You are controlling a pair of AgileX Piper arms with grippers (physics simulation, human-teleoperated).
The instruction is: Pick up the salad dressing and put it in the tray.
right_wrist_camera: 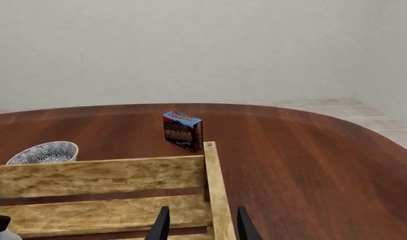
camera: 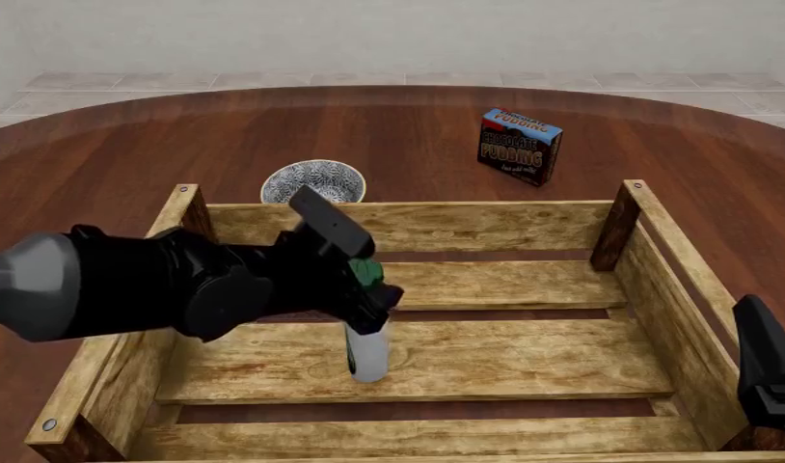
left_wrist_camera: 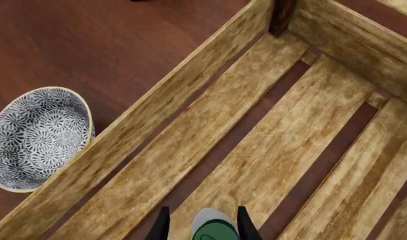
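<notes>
Left tool: open around the salad dressing near its green cap, bottle upright inside the tray.
Salad dressing position: left of the tray's centre, base at or just above a floor slat; contact cannot be told.
Right tool: fingers spread, empty, idle at the tray's 4 o'clock corner.
Surroundings: bowl at 11 o'clock and pudding box at 1 o'clock of the tray, both on the worktop.
Risk: released above the slats, the slim bottle may topple, or its base may catch in a gap.
</notes>
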